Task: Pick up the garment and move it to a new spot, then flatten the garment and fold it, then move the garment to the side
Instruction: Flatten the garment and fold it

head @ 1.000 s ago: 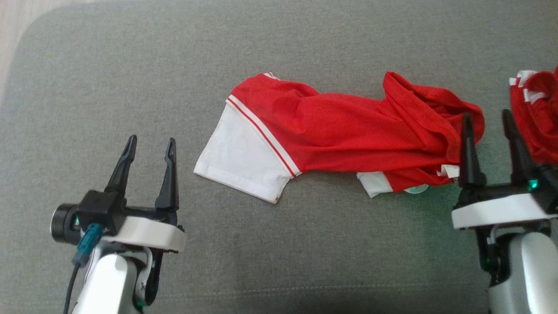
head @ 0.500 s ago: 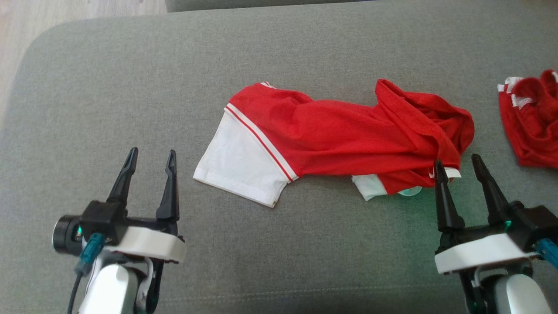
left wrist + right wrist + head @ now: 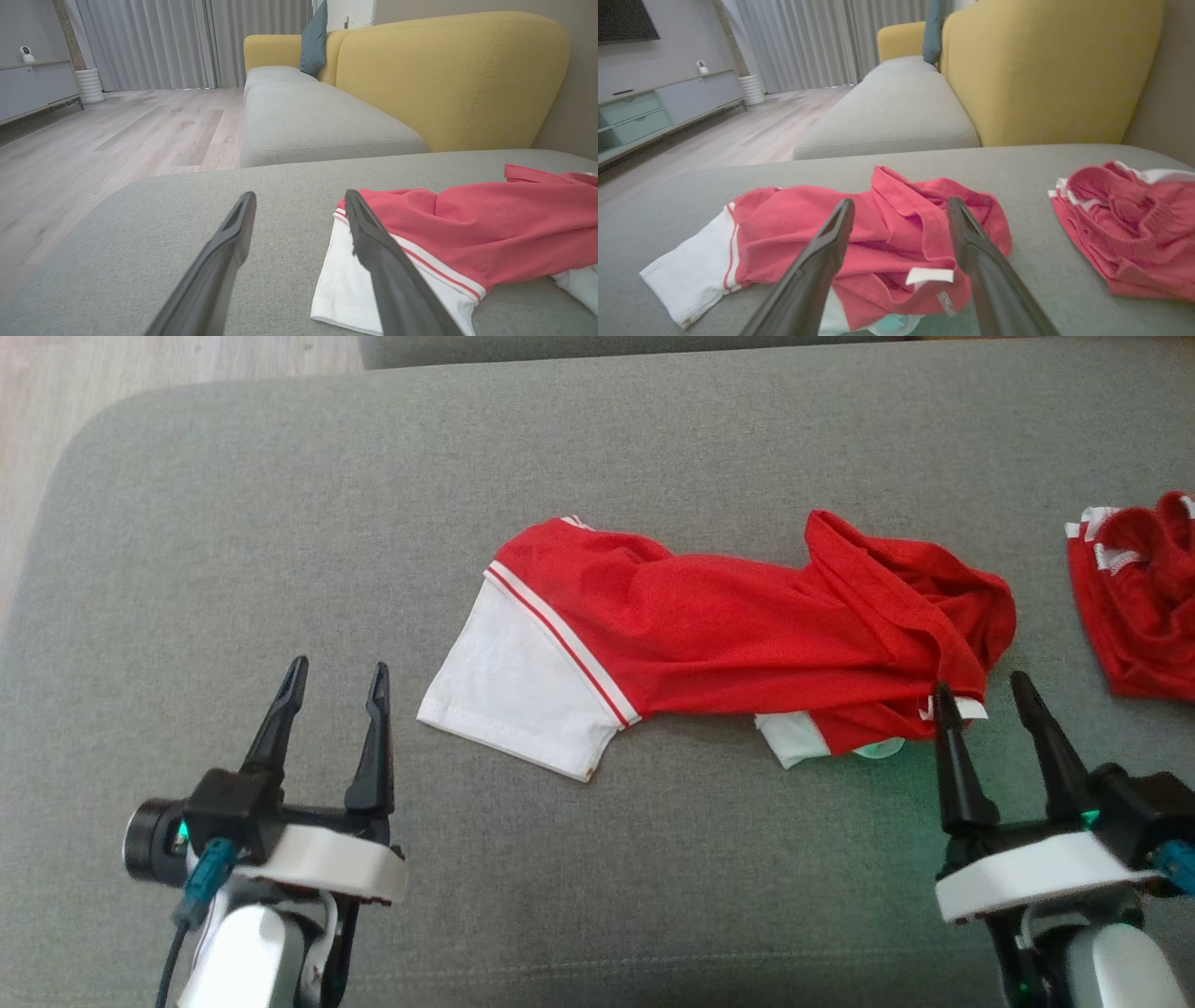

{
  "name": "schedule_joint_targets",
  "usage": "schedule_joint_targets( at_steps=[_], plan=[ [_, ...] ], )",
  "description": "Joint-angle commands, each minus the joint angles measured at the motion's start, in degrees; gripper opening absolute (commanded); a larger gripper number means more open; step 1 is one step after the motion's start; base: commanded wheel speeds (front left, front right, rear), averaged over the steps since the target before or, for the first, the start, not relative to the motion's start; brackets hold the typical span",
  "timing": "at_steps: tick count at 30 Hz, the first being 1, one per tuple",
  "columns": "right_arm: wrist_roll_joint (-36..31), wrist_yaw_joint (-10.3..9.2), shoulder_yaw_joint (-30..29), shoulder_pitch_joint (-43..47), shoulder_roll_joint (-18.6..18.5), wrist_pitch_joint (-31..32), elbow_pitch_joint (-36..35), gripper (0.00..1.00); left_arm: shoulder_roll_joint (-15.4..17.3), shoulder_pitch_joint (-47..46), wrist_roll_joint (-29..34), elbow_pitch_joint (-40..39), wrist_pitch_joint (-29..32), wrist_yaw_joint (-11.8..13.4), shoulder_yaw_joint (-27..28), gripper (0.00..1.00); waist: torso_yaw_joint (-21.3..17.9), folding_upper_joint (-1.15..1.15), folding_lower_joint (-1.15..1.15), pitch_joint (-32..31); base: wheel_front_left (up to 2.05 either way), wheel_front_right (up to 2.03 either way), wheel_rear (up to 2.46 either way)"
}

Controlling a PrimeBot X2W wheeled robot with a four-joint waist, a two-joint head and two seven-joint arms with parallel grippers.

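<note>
The left tool (image 3: 338, 665) sits at 8 o'clock in the head view. Its two dark fingers are spread wide apart, nothing is between them, and they touch no cloth. In the left wrist view, the left tool (image 3: 299, 195) points across the grey sofa cushion (image 3: 653, 429), with one finger crossing in front of the white sleeve.

The right tool (image 3: 980, 683) sits at 4 o'clock, also spread wide and holding nothing. Its inner fingertip meets the garment's bunched end in the head view, but I cannot tell whether it touches the cloth.

The garment (image 3: 728, 635) is a red shirt with a white, red-striped sleeve. It lies rumpled across the middle of the cushion, with the sleeve towards 9 o'clock and the bunched end towards 3 o'clock.

In the right wrist view, a small white tag (image 3: 929, 275) lies on the garment (image 3: 794, 224) between the spread fingers of the right tool (image 3: 901, 201). Any writing on it cannot be made out.

A second red garment (image 3: 1139, 607) lies crumpled at 3 o'clock, apart from the first.
</note>
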Motion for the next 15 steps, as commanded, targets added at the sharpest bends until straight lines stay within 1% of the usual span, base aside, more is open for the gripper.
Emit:
schedule_joint_targets(
  at_steps=[1, 6, 15],
  plan=[
    [0.7, -0.04, 0.5, -0.5, -0.3, 0.5, -1.3, 1.00, 1.1, -1.2, 0.4, -1.9, -0.5, 0.2, 1.9, 1.00, 0.0, 0.00, 0.00, 0.1, 0.00, 0.00, 0.00],
    [2.3, -0.04, -2.2, -0.5, -0.3, 2.5, 2.1, 1.00, 1.2, -1.6, 0.3, -2.0, -0.5, 0.2, 1.6, 1.00, -0.1, 0.00, 0.00, 0.9, 0.00, 0.00, 0.00],
    [4.5, -0.04, -1.9, -4.8, -0.3, 4.0, 8.1, 1.00, 1.2, -2.7, 0.1, -2.0, -0.5, 0.1, 1.2, 1.00, 0.1, 0.00, 0.00, 2.3, 0.00, 0.00, 0.00]
  ],
)
